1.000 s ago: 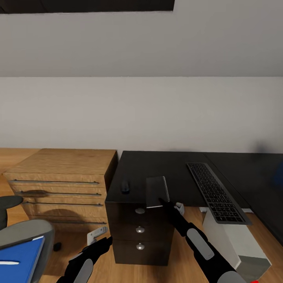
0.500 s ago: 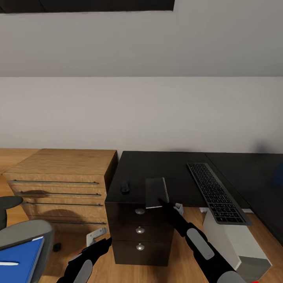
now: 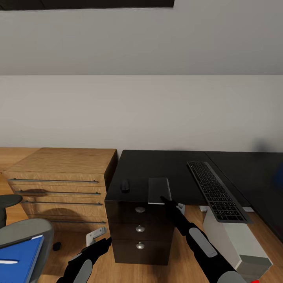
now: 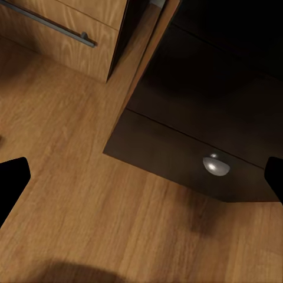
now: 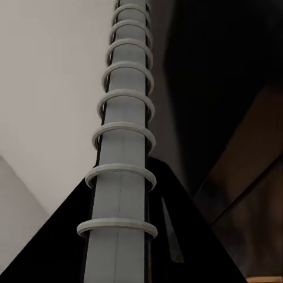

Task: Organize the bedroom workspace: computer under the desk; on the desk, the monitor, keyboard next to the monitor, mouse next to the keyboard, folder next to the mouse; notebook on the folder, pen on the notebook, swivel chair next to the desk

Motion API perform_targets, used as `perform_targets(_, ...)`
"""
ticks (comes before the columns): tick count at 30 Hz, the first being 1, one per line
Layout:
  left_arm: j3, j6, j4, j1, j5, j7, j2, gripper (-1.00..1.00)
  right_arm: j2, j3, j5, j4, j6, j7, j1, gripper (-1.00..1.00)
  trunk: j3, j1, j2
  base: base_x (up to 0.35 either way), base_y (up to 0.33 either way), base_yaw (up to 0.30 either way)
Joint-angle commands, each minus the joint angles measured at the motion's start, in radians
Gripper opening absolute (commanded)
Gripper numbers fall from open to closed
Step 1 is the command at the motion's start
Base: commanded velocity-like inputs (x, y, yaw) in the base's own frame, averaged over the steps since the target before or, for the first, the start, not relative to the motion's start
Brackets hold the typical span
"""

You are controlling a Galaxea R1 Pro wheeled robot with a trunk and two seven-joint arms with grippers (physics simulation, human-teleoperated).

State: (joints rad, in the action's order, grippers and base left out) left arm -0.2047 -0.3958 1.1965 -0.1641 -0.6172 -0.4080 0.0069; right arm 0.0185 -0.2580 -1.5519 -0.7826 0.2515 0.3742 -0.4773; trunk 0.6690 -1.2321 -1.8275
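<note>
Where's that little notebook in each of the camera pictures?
Head view: notebook near the centre, in the right gripper.
Right wrist view: its spiral binding runs up the middle, close up.
Left wrist view: looks at the drawer unit and floor.
Shared landmark: the drawer unit, just below the notebook in the head view.

Your notebook (image 3: 158,190), dark grey and spiral-bound, is in the right gripper above the desk's (image 3: 165,165) front edge, near the small dark mouse (image 3: 125,185). The keyboard (image 3: 217,190) overhangs the front edge. The blue folder (image 3: 17,260) lies on the swivel chair (image 3: 27,232).
</note>
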Motion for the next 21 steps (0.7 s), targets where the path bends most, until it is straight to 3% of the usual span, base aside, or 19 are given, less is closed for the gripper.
perform_targets(1,-0.002,-0.001,0.001,-0.001,-0.009,-0.009,0.001,1.0,0.001,-0.003,-0.014,0.0,0.006,0.001,-0.001,-1.0,0.001,0.0,0.0,0.0,0.0,0.0)
perform_targets(5,-0.003,-0.002,0.002,-0.001,-0.01,-0.009,0.0,1.0,0.001,-0.002,-0.022,0.0,0.017,0.001,-0.001,-1.0,0.001,0.0,0.0,0.0,0.0,0.0)
perform_targets(21,-0.004,-0.003,0.0,-0.001,-0.01,-0.008,-0.001,1.0,0.001,-0.003,-0.027,0.0,0.023,0.002,-0.001,-1.0,0.051,-0.061,-0.112,0.0,0.0,0.0)
